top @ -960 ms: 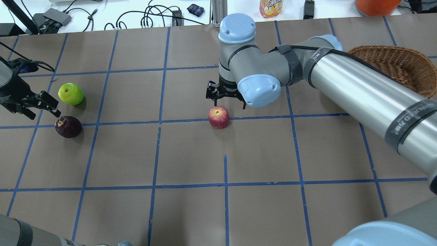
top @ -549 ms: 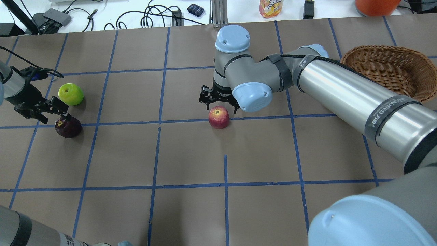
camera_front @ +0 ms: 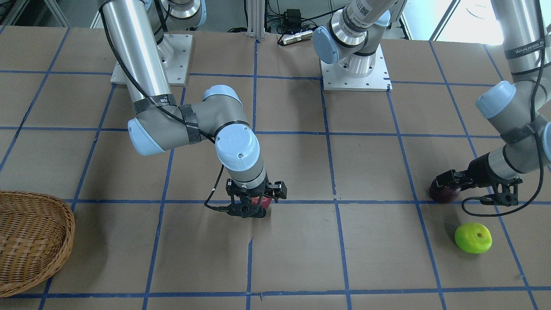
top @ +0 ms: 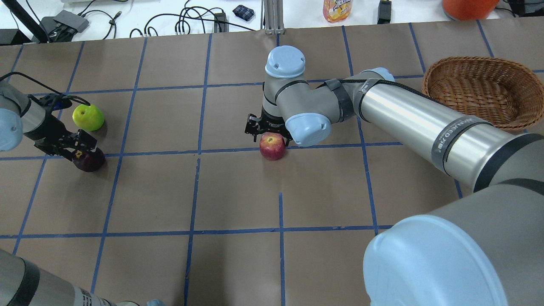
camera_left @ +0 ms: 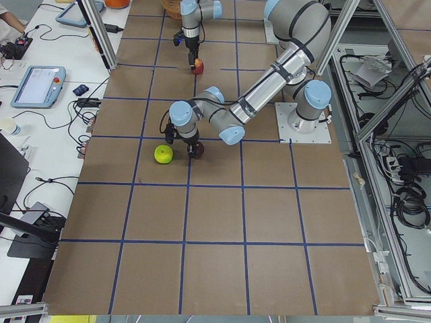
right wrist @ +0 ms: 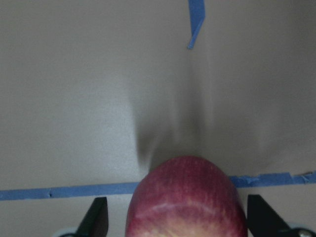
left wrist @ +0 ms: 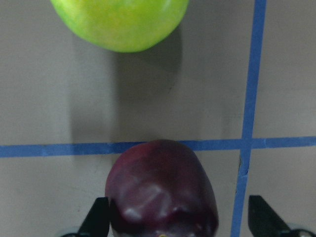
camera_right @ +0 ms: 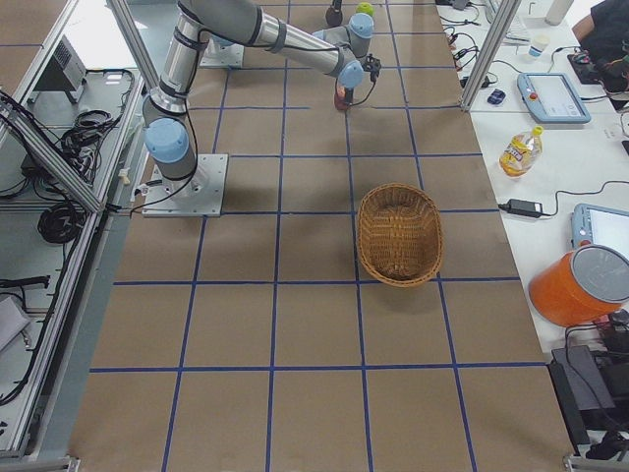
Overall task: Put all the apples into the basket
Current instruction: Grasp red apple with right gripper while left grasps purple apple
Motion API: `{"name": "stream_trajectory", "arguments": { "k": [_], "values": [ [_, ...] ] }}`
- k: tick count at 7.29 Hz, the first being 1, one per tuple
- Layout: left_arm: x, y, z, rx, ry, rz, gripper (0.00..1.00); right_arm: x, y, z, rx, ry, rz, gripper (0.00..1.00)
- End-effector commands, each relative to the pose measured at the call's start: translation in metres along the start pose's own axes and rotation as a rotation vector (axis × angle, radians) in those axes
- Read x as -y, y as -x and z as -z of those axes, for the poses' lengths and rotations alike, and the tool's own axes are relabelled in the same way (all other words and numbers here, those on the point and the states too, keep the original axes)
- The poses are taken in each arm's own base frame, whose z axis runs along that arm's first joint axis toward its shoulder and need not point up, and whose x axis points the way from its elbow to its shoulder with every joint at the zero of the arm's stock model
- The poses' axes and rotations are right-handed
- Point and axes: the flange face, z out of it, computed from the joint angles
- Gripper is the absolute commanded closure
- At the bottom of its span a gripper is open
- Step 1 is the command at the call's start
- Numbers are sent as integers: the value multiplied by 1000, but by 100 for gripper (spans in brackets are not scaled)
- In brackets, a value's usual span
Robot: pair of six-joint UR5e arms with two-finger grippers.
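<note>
The red apple [top: 272, 147] sits mid-table on a blue tape line. My right gripper [top: 269, 135] is lowered over it, open, with the apple [right wrist: 187, 197] between its fingers [right wrist: 96, 219]. The dark purple apple [top: 89, 160] lies at the left. My left gripper [top: 80, 148] is open around it; in the left wrist view the apple [left wrist: 162, 192] sits between the fingers [left wrist: 261, 219], closer to the left one. The lime green apple [top: 88, 117] lies free just beyond it and also shows in the left wrist view [left wrist: 121, 22]. The wicker basket [top: 476, 91] stands at the far right, empty.
Blue tape lines grid the brown table [top: 238, 191]. Cables, a drink bottle [top: 338, 9] and an orange container [top: 467, 7] lie past the far edge. My right arm's long link [top: 416, 123] spans from the lower right towards the middle, in front of the basket.
My right gripper has moved toward and down over the red apple. My left gripper has moved right and down over the purple apple. The purple apple has shifted slightly right; the other apples have not moved.
</note>
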Motion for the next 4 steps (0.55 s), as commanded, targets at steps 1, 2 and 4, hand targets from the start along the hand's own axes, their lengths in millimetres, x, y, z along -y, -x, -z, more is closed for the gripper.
{"name": "stream_trajectory", "arguments": {
  "k": [1, 2, 4],
  "values": [
    [0, -5, 25, 37, -24, -15, 84, 0, -1, -10, -16, 9, 9, 91],
    [4, -14, 42, 48, -18, -24, 85, 1, -1, -7, -18, 4, 8, 100],
    [7, -96, 60, 5, -13, -121, 85, 7, -6, 33, -4, -30, -3, 100]
  ]
}}
